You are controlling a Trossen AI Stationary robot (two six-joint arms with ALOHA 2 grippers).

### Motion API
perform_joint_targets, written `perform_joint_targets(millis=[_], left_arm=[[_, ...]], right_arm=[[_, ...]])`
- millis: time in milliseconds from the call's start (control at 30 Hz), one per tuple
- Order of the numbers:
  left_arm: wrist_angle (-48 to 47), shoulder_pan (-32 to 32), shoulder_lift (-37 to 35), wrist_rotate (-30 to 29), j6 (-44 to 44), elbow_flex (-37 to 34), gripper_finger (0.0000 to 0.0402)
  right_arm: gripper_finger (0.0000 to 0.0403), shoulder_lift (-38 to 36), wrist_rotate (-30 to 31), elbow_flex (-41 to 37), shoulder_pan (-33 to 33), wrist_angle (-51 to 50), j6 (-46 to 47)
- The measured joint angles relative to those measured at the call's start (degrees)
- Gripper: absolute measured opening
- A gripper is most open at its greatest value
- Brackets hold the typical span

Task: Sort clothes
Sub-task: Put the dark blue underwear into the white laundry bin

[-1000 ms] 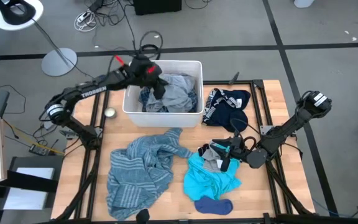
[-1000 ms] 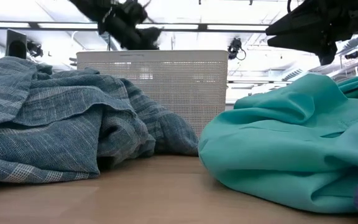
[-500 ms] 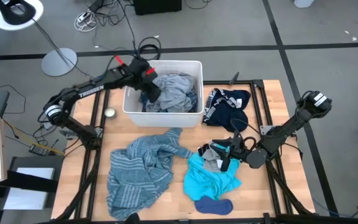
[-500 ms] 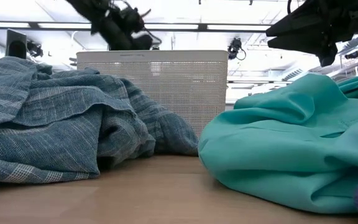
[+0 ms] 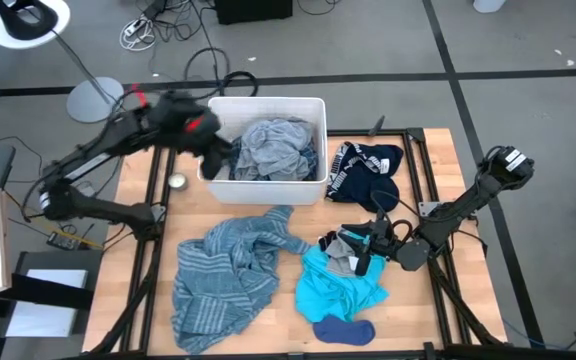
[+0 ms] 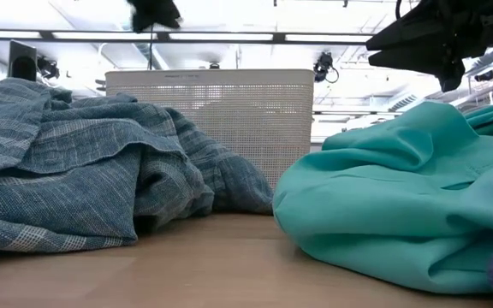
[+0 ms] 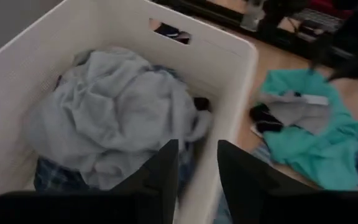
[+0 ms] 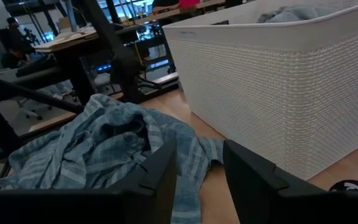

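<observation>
My left gripper (image 5: 214, 158) hangs empty over the near-left corner of the white bin (image 5: 311, 108), its fingers parted with nothing between them, and the grey shirt (image 5: 273, 148) lies heaped inside. The grey-blue striped top (image 5: 230, 268) sprawls on the table just in front of the bin, its long axis running away from it, on my left arm's side. My right gripper (image 5: 365, 243) waits, fingers apart, over the turquoise garment (image 5: 340, 288), so I judge the left the nearer for the striped top

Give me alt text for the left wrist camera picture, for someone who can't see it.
A white bin holds a crumpled grey shirt over a blue plaid shirt, seen from above past the left hand, whose open dark fingers hold nothing. Beside the bin, a turquoise garment lies on the wooden table.
</observation>
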Motion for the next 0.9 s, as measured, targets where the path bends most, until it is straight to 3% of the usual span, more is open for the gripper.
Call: perform_joint_targets(millis=[233, 500, 667, 767, 900], left_arm=[[2.7, -13.1, -15.2, -6.3, -9.7, -9.1, 0.0117], [18.0, -29.6, -31.2, -13.1, -23.2, -35.0, 0.0117], [32.9, -37.7, -32.9, -14.5, -27.2, -49.1, 0.0117], [41.6, -41.0, -32.0, -14.9, -27.7, -55.1, 0.0117], [54.3, -43.9, -31.1, -15.6, -28.9, -61.8, 0.0117]], right_arm=[[0.0132, 0.0, 0.0, 0.0, 0.0, -0.2, 0.0], [0.0132, 0.0, -1.3, 0.0, 0.0, 0.1, 0.3], [0.0132, 0.0, -2.3, 0.0, -0.2, 0.1, 0.8], [0.0128, -0.1, 0.9, 0.0, -1.4, 0.1, -2.9], [0.0125, -0.2, 2.4, 0.6, -7.3, -0.1, -5.6]])
